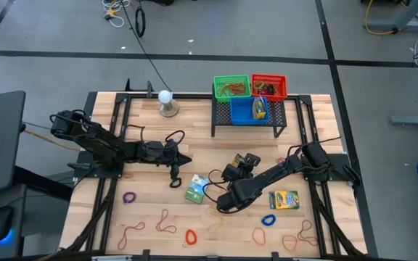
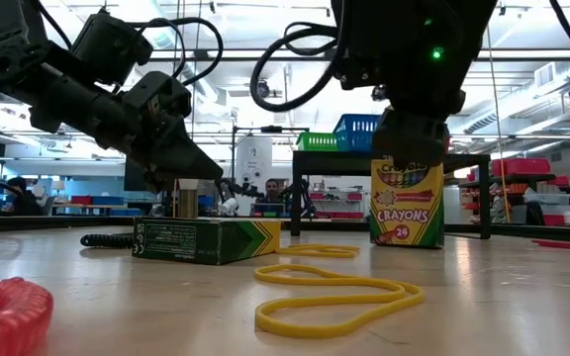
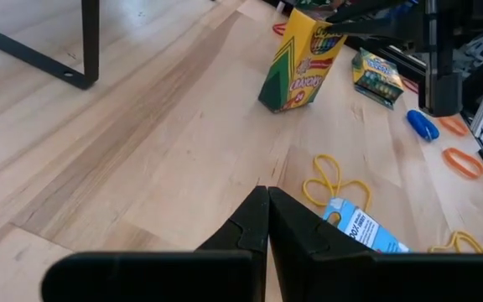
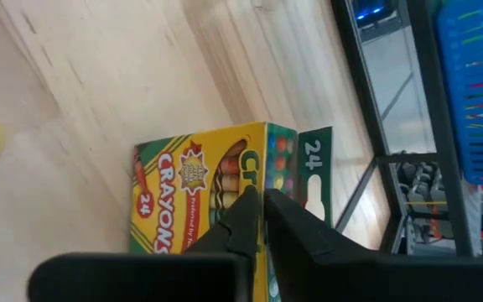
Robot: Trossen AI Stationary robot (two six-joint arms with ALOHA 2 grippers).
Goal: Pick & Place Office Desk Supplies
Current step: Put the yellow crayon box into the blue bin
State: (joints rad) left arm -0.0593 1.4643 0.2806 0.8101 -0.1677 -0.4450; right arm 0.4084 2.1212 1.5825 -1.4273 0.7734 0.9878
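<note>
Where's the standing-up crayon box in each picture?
High view: mostly hidden under the right gripper, mid-table.
Low view: the standing crayon box is right of centre.
Left wrist view: near the top edge.
Right wrist view: centre, behind the fingers.
Shared landmark: the black rack beyond the box.

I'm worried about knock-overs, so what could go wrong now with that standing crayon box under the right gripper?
The standing crayon box rests on its narrow end with the right gripper at its top; a nudge might topple it. The left gripper, shut, sits near the flat green box, so the arms might collide.
</note>
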